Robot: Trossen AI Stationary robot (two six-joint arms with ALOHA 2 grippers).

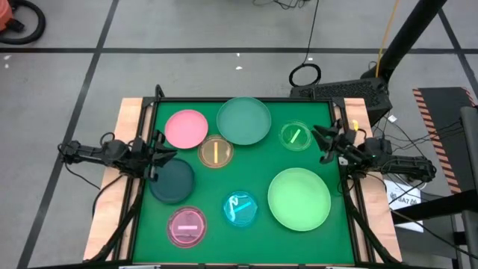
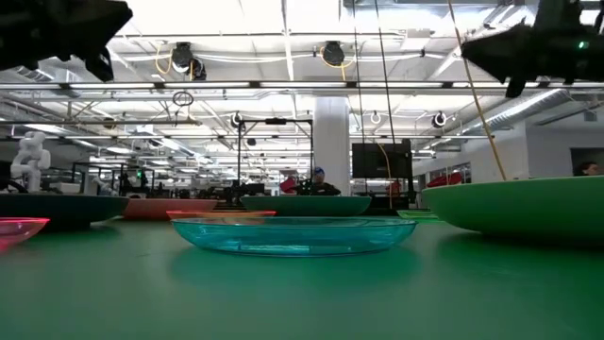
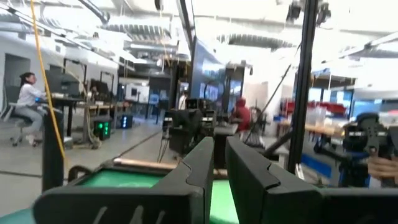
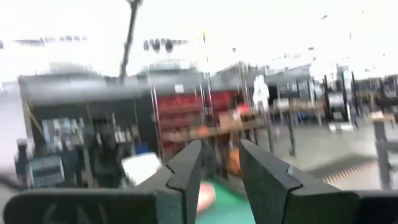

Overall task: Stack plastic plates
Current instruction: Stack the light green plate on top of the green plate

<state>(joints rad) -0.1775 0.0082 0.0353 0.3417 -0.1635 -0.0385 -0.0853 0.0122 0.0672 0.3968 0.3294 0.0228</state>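
Note:
Eight round plates lie apart on the green mat, each flat on its base. They are a pink plate (image 1: 186, 128), a large teal plate (image 1: 244, 120), a small green plate (image 1: 295, 137), an amber plate (image 1: 216, 152), a dark teal plate (image 1: 172, 181), a magenta plate (image 1: 187, 226), a cyan plate (image 1: 240, 208) (image 2: 293, 234) and a large light-green plate (image 1: 299, 198) (image 2: 519, 203). My left gripper (image 1: 163, 147) (image 3: 219, 168) hovers high at the mat's left side, above the dark teal plate's far rim, open by a narrow gap. My right gripper (image 1: 323, 144) (image 4: 221, 168) hovers high at the right side beside the small green plate, open.
A wooden frame (image 1: 123, 142) borders the mat on the left and right, with the arm bases outside it. Bare mat shows between the plates and along the near edge. Cables and a stand stand on the floor beyond the far edge. People sit at desks far off in the room.

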